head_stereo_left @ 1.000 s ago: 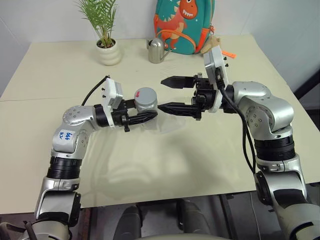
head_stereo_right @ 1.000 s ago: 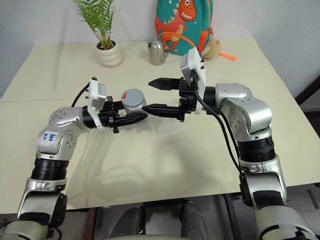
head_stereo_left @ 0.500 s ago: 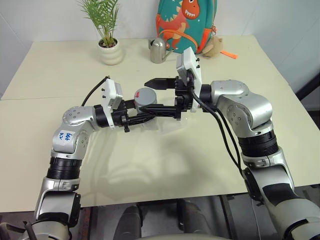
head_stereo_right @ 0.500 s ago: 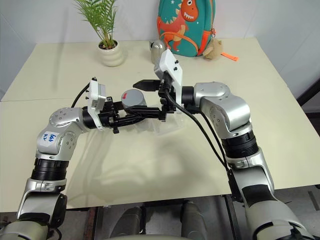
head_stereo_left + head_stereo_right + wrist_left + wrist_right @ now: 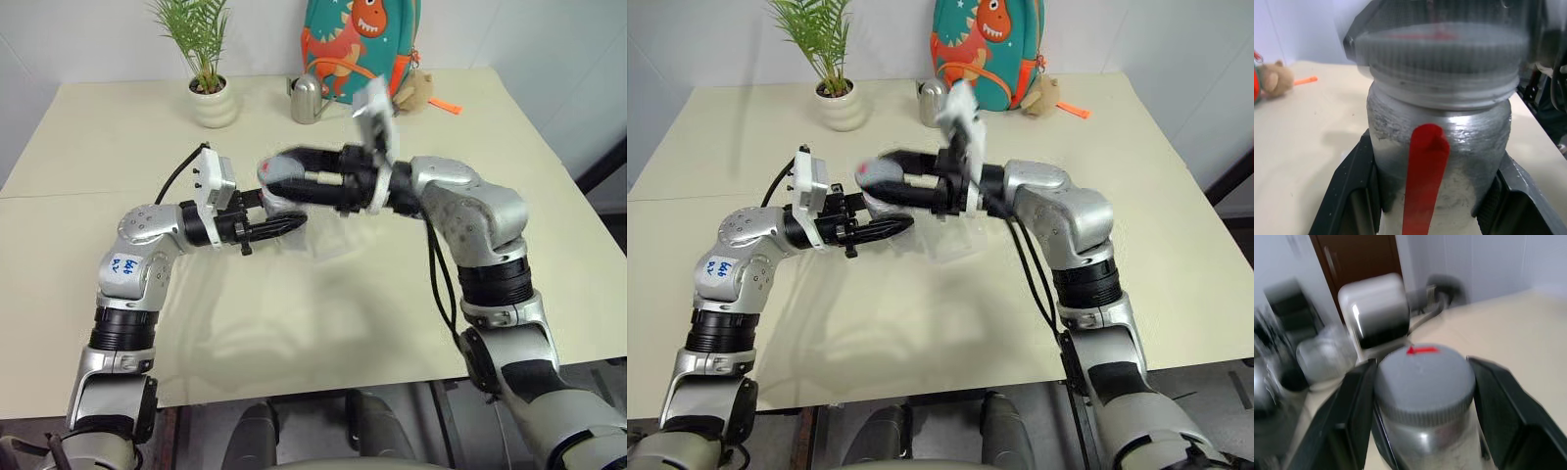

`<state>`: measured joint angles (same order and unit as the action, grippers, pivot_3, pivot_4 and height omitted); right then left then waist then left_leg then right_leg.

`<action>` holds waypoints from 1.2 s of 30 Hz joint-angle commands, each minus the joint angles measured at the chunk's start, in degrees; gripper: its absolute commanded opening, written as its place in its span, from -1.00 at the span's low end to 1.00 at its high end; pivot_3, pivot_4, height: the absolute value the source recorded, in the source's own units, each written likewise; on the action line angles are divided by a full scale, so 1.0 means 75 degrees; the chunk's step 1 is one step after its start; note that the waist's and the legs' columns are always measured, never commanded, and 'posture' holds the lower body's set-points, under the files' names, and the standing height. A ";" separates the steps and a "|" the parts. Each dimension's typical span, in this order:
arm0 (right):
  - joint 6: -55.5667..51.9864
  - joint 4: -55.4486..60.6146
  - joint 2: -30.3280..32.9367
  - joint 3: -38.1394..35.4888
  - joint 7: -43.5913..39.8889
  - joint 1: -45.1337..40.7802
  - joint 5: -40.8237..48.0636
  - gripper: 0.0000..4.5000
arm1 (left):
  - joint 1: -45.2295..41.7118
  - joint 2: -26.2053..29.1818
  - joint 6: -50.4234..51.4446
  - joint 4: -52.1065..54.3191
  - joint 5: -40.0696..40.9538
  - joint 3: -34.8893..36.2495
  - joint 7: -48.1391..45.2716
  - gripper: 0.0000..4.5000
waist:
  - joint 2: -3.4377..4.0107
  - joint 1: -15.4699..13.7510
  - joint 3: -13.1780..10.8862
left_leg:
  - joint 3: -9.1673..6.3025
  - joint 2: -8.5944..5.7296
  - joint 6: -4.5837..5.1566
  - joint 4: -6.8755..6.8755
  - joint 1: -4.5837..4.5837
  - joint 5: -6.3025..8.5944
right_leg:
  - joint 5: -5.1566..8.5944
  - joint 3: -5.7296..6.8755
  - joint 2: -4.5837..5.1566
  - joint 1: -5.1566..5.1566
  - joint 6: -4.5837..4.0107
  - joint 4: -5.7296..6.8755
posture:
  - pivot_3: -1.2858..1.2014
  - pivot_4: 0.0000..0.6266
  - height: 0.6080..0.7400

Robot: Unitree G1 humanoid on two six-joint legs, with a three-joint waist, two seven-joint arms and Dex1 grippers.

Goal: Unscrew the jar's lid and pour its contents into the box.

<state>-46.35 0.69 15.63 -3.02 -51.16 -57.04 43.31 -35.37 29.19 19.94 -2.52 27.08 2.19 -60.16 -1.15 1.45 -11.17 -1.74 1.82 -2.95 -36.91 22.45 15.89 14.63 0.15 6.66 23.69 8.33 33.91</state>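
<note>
Slippage is the main risk: the small clear plastic jar with a red stripe [image 5: 1437,147] hangs above the cream counter [image 5: 323,304], pinched by the left gripper [image 5: 279,227] fingers, while the right gripper [image 5: 1422,396] fingers clamp its round grey screw lid [image 5: 1424,379]. Twisting could spin the jar loose.
</note>
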 commanded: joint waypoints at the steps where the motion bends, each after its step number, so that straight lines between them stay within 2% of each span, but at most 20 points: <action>1: -0.0199 0.0485 0.0185 -0.0945 0.0571 0.0069 0.0696 0.13 | 0.0089 0.0123 -0.0024 0.0236 0.0101 0.0169 0.0018 -0.15 | 0.0000 -0.0022 0.0000 | 0.0000 0.0000 0.0000 0.0002 0.0000 0.0000 | 0.0000 0.0000 0.0000 0.0000 0.0000 -0.0002 | 0.03 -0.52 1.00; 6: 0.1140 0.0555 0.1395 -0.1424 0.0985 0.1490 -0.0660 0.13 | 0.0243 0.0343 0.0126 0.0264 0.0274 0.0484 0.0110 -0.15 | -0.0002 -0.0159 0.0001 | 0.0003 -0.0001 0.0002 0.0000 0.0001 0.0003 | 0.0000 0.0000 0.0001 -0.0005 0.0000 -0.0011 | 0.03 -0.52 1.00; 10: 0.2804 -0.0194 0.1980 -0.1966 0.1121 0.2935 -0.1656 0.13 | 0.0258 0.0447 0.0274 0.0156 0.0408 0.0752 0.0184 -0.15 | -0.0001 -0.0183 0.0000 | 0.0010 -0.0001 0.0003 0.0002 0.0004 0.0003 | 0.0000 -0.0002 0.0000 -0.0001 0.0000 -0.0013 | 0.03 -0.52 1.00; 13: 0.3819 -0.1128 0.1993 -0.2321 0.1108 0.3853 -0.1993 0.13 | 0.0186 0.0461 0.0191 -0.0078 0.0363 0.0835 0.0183 -0.15 | -0.0001 -0.0178 0.0000 | 0.0014 -0.0002 0.0006 0.0003 -0.0005 0.0005 | -0.0001 -0.0007 0.0000 -0.0008 0.0002 -0.0016 | 0.03 -0.52 1.00; 16: 0.4714 -0.1676 0.1882 -0.2142 0.1188 0.4449 -0.2526 0.13 | 0.0072 0.0473 0.0191 -0.0316 0.0365 0.0850 0.0106 -0.15 | 0.0000 -0.0131 0.0000 | 0.0022 -0.0001 0.0006 -0.0001 -0.0012 0.0005 | -0.0001 -0.0017 -0.0001 -0.0008 0.0003 -0.0008 | 0.03 -0.52 1.00; 26: 0.5679 -0.2204 0.1571 -0.1957 0.1590 0.4975 -0.3086 0.13 | -0.0367 0.0428 0.0142 -0.0786 0.0223 0.0550 -0.0246 -0.15 | 0.0000 0.0013 0.0000 | 0.0065 -0.0002 0.0003 -0.0011 -0.0048 0.0003 | -0.0009 -0.0070 -0.0003 -0.0011 0.0012 -0.0008 | 0.03 -0.52 1.00; 32: 0.5141 -0.1646 0.1643 -0.2015 0.1433 0.5183 -0.2684 0.98 | -0.0630 0.0362 0.0041 -0.1005 0.0145 0.0345 -0.0392 -0.15 | 0.0000 0.0003 0.0000 | 0.0067 -0.0002 0.0005 -0.0008 -0.0036 0.0003 | -0.0015 -0.0071 -0.0002 -0.0011 0.0022 -0.0006 | 0.03 -0.52 1.00; 36: 0.4297 -0.0445 0.2223 -0.2071 0.1090 0.5337 -0.2255 0.98 | -0.0850 0.0340 -0.0139 -0.1223 -0.0016 0.0268 -0.0372 -0.15 | 0.0002 -0.0012 -0.0002 | 0.0072 -0.0002 0.0006 -0.0007 -0.0036 0.0004 | -0.0015 -0.0072 -0.0002 -0.0011 0.0023 -0.0008 | 0.03 -0.52 1.00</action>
<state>-11.91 -8.52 29.76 -17.15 -41.37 -17.02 23.79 -40.28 31.66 20.39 -12.09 27.34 3.82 -62.76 -1.14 1.36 -11.18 -1.20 1.80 -2.90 -36.96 22.19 15.92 14.51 -0.39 6.65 23.61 8.51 33.85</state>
